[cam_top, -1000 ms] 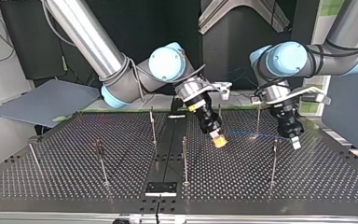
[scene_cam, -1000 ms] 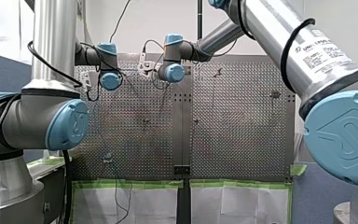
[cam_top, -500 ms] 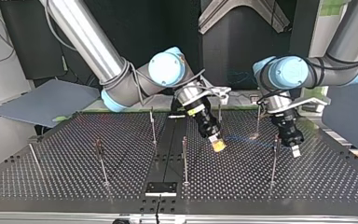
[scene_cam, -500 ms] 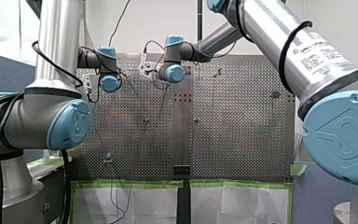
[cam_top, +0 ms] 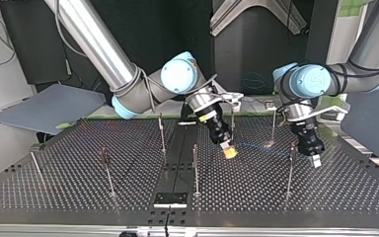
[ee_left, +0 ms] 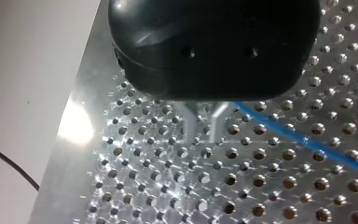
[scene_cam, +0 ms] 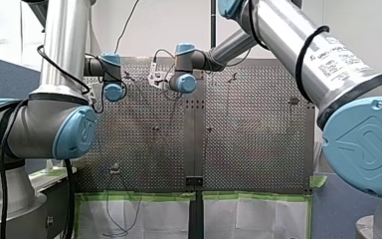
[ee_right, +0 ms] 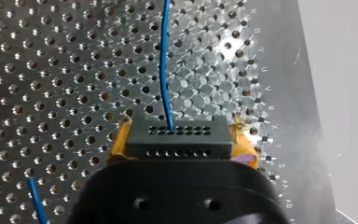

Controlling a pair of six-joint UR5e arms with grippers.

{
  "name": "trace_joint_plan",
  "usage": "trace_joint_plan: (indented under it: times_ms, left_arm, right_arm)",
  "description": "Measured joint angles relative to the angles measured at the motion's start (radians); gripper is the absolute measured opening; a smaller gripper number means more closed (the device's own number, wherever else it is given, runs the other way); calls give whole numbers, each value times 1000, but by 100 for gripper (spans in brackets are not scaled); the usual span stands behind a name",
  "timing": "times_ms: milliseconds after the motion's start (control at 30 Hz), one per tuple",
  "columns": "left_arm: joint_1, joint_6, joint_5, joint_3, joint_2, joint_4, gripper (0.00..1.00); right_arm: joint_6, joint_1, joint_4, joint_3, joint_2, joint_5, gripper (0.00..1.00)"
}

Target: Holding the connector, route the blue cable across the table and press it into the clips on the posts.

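In the right wrist view my right gripper (ee_right: 179, 142) is shut on the black connector (ee_right: 186, 128), with a yellow pad (ee_right: 119, 140) on each side of it. The blue cable (ee_right: 163, 65) leaves the connector and runs ahead over the perforated plate. In the top view that gripper (cam_top: 229, 152) hangs low over the table near the middle, and the cable (cam_top: 251, 145) trails toward the view's right. My left gripper (ee_left: 201, 126) shows two metal fingers (ee_left: 189, 122) standing apart with nothing between them. The cable (ee_left: 303, 140) hangs above the plate just beside them. In the top view it (cam_top: 316, 160) hovers next to a post (cam_top: 289, 170).
Several thin posts stand on the table (cam_top: 54, 197), among them one (cam_top: 195, 168) close to my right gripper, one (cam_top: 162, 133) behind it and one (cam_top: 274, 126) at the back right. A black strip (cam_top: 177, 158) runs down the table's middle.
My left gripper's fingers have parted and it has moved down and toward the top view's right. My right gripper, with the connector, has shifted slightly toward the view's left.
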Motion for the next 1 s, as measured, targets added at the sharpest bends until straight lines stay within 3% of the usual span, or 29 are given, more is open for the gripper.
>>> trace_joint_plan:
  times_ms: [67,100,133,167,300,400,700,1000]
  left_arm:
    - [0,-18,-1,0,0,-13,82]
    - [0,-25,-4,0,0,-20,82]
    - [0,-36,-10,0,1,-30,95]
    - [-1,-45,-16,0,1,-38,99]
    - [-3,-75,-43,-1,1,-75,99]
    - [-2,-101,-38,-1,1,-105,99]
    - [-11,-189,41,-29,30,-195,99]
    - [-13,-264,116,-94,109,-276,99]
  right_arm:
    - [0,0,1,0,1,5,0]
    - [0,0,2,0,1,7,0]
    - [0,0,2,0,2,8,0]
    - [0,0,3,0,2,10,0]
    - [-2,0,5,0,2,16,0]
    - [-4,0,9,0,2,22,0]
    - [-14,-2,26,0,3,60,0]
    - [-18,1,36,0,2,67,0]
